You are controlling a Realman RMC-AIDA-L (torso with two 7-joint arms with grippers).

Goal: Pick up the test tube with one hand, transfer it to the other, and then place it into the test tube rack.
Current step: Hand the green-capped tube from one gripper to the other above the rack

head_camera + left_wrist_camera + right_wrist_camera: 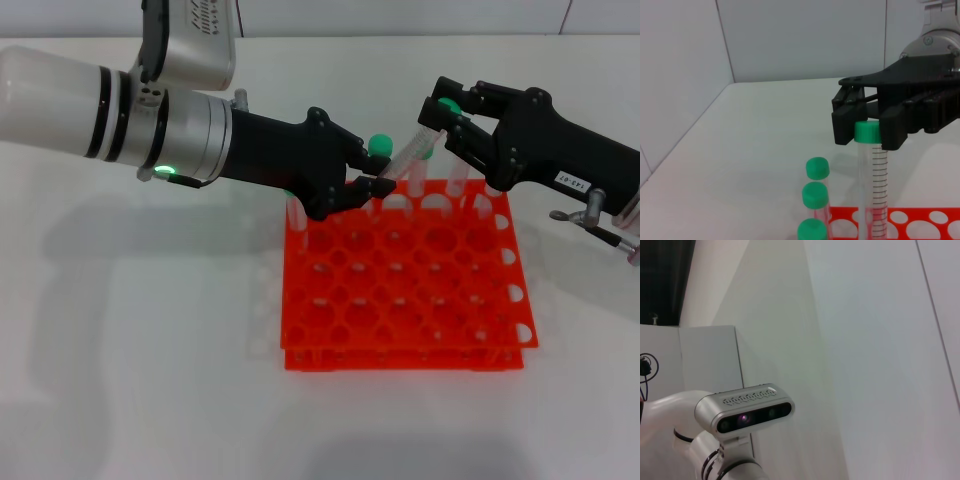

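The test tube [410,150], clear with a green cap, hangs tilted above the back edge of the orange-red rack [400,358]. My right gripper [438,112], the one with the white label, is shut on the cap end. The left wrist view shows this clearly: the right gripper [867,134] flanks the cap and the tube [872,170] runs down from it. My left gripper [375,178], on the white-silver arm, is closed around the tube's lower end. The rack's edge also shows in the left wrist view [920,220].
Several other green-capped tubes [379,145] stand in the rack's back row; three caps [815,194] show in the left wrist view. Bare white table lies around the rack. The right wrist view shows walls and my left arm with its wrist camera [747,412].
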